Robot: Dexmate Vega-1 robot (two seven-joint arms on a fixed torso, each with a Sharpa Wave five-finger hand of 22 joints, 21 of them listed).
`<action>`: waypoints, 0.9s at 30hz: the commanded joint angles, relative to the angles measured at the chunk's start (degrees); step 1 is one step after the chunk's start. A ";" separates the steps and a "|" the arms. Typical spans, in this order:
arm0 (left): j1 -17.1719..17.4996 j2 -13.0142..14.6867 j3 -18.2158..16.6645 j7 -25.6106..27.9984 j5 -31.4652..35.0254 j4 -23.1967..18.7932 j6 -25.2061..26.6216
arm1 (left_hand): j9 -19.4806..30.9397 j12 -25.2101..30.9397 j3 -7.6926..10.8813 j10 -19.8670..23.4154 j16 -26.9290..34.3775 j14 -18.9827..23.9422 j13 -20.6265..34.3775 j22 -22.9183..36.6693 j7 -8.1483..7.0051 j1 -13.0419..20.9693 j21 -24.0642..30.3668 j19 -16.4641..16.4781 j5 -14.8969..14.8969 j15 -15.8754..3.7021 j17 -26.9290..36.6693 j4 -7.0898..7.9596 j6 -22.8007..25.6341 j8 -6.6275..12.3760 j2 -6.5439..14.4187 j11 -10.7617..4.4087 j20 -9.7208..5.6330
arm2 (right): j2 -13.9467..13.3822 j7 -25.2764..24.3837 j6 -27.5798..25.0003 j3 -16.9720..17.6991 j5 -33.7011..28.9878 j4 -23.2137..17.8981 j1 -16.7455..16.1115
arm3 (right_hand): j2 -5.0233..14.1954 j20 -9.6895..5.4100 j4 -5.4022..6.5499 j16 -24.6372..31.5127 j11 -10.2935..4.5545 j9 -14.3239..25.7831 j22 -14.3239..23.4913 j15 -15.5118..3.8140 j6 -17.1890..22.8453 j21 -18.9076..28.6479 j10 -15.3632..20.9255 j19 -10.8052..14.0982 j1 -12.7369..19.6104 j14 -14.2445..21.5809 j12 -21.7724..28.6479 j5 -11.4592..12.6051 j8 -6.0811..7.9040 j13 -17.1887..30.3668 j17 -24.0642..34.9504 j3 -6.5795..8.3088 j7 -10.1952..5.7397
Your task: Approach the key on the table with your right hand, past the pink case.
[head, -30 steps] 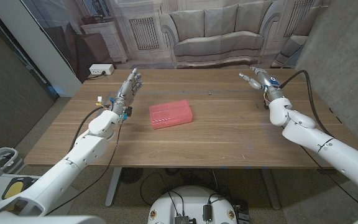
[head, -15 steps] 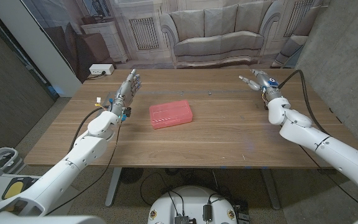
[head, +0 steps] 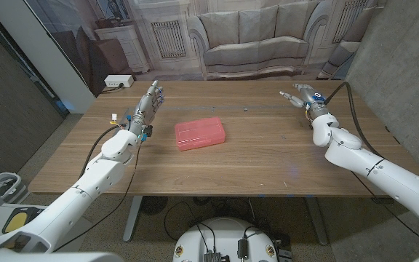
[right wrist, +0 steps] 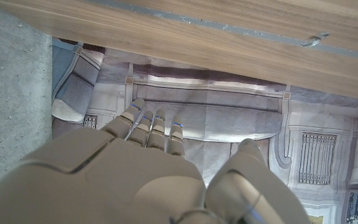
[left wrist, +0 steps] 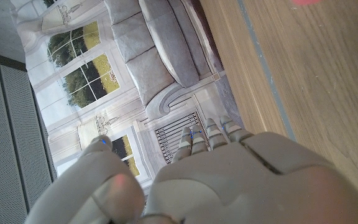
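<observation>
The key is a very small, dark metallic speck in the head view, lying on the far part of the surface, close to its back edge and a little right of the middle. In the right wrist view it shows more clearly: a thin, pale grey metal piece with a bent or looped end, lying flat on the wood near a seam line in the boards. Its finer shape is too small to tell.

The pink case lies nearer the robot and to the left of the key, apart from it. It is a flat, rectangular plastic box with rounded corners, set slightly askew to the surface's edges.

The right hand is over the far right part of the surface, to the right of the key and well apart from it. Its fingers are stretched out straight and close together, holding nothing. It does not touch the wood.

The left hand is at the far left of the surface, left of the pink case and apart from it. Its fingers also reach out straight, side by side, with nothing in them.

Behind the surface hangs a printed backdrop showing a sofa, and a white power strip lies on the far left corner.
</observation>
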 commanded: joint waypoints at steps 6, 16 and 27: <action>1.07 0.34 -0.63 0.42 -0.19 -0.69 -0.53 | 0.23 0.15 -0.10 0.61 0.01 0.50 0.23 0.13 -0.08 0.18 -0.01 -0.02 -0.25 0.08 0.14 0.00 0.40 0.15 0.37 0.11 -2.55 | 0.83 0.78 -1.70 -0.79 1.06 1.36 0.44 | 0.22 -1.19 -0.41 -0.04 -0.03 0.29 0.25 0.14 0.46 -0.05 0.72 -0.04 0.14 0.61 0.26 0.20 0.04 0.20 0.17 0.10 -0.13; 1.69 1.01 -0.95 1.01 -0.19 -1.88 0.33 | 0.24 0.12 -0.21 0.65 0.00 0.54 0.23 0.13 -0.04 0.22 -0.04 -0.06 -0.28 0.08 0.14 -0.01 0.45 0.11 0.42 0.20 -2.41 | 1.76 0.73 -1.05 -1.42 2.41 3.77 1.19 | 0.32 -1.07 -0.41 -0.09 -0.15 0.30 0.25 0.27 0.12 -0.04 0.42 -0.09 0.12 0.53 0.11 0.22 -0.16 0.21 0.18 0.05 -0.30; 2.02 1.44 -1.09 1.64 0.06 -3.04 0.97 | 0.24 0.06 -0.34 0.65 -0.04 0.51 0.23 0.13 -0.09 0.26 -0.08 -0.12 -0.32 0.04 0.15 -0.01 0.52 0.07 0.48 0.13 -2.30 | 2.09 1.43 -1.20 -2.33 3.52 5.63 1.96 | 0.40 -1.10 -0.42 -0.14 -0.21 0.30 0.25 0.27 -0.15 -0.04 0.15 -0.15 0.10 0.42 -0.02 0.23 -0.31 0.21 0.19 -0.01 -0.55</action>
